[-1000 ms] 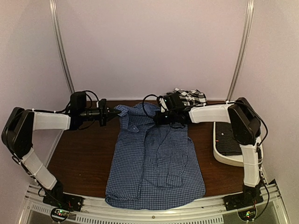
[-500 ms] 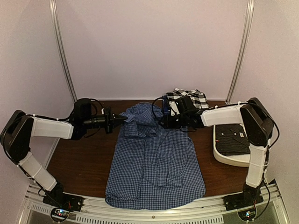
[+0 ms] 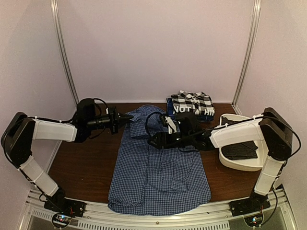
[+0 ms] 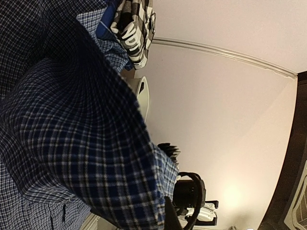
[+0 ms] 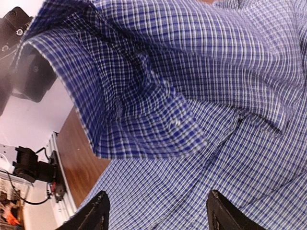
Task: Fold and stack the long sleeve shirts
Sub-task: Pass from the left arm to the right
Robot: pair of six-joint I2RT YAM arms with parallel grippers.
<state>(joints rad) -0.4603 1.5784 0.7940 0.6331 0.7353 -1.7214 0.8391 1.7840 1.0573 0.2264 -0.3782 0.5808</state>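
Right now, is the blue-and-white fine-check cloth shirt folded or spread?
Mostly spread: the shirt lies flat on the table, its top edge lifted by the left gripper.

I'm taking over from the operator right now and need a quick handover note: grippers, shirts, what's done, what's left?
Left gripper: shut on the blue fine-check shirt at a far corner beside the collar, lifting it off the table.
Right gripper: open above the shirt's chest, holding nothing.
Black-and-white check shirt: folded, lying on a dark blue shirt at the table's far edge.
Done: those two are stacked.
Left: fold the blue shirt, which is mostly spread out, and add it to the stack.
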